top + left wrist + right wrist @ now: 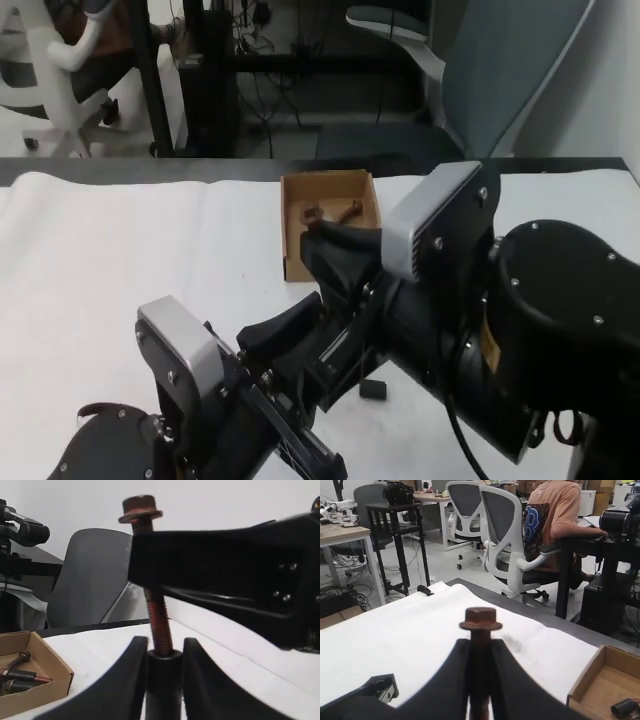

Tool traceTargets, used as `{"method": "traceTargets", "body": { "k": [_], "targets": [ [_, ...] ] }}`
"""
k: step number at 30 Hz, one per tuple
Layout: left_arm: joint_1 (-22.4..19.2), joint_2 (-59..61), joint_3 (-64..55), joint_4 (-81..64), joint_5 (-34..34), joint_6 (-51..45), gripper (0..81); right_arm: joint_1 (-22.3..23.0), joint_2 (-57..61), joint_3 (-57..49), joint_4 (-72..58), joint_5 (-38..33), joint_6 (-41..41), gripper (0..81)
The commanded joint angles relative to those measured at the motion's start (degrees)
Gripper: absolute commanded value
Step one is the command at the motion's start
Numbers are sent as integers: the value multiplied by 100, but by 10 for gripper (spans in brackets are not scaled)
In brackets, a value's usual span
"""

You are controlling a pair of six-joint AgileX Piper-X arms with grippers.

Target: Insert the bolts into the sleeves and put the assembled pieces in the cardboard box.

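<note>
On the left we see the left gripper (165, 645), above the near part of the tabletop (120, 250). Its two fingers are closed from both sides on a black sleeve (162, 680), which stands upright between them with the mouth upward.

In the middle, a rusty brown bolt (157, 620) stands upright over the sleeve. Its lower end is already in the mouth of the sleeve, but most of the threaded shank and the head are outside. So we judge that this insertion has begun and is not finished.

Behind the two grippers, at the far edge of the tabletop, stands the cardboard box (295, 235). Inside it lie at least two assembled pieces (17, 675), so part of the task is already done.

A small black part (373, 388) lies on the tabletop near the near edge. It may be one more sleeve, but we cannot tell.

On the right, the right gripper (480, 647) comes across from the right side. Its fingers are pressed together on the bolt, just under the head.

What is left, in our judgement: to push the bolt fully in, to bring this piece to the cardboard box, and perhaps to assemble one more.
</note>
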Motion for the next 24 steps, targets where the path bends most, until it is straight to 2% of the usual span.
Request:
{"method": "traceTargets", "body": {
  "k": [1,20,24],
  "targets": [
    [-27,-15,-53,-306,175,57,17,16,16,-32,-261,-52,-46,4],
    [-15,-15,-53,-525,-279,136,17,100,16,-32,-192,-188,0,4],
    [-15,-15,-53,-538,-579,350,17,115,-19,-32,-194,-188,0,4]
  ]
}}
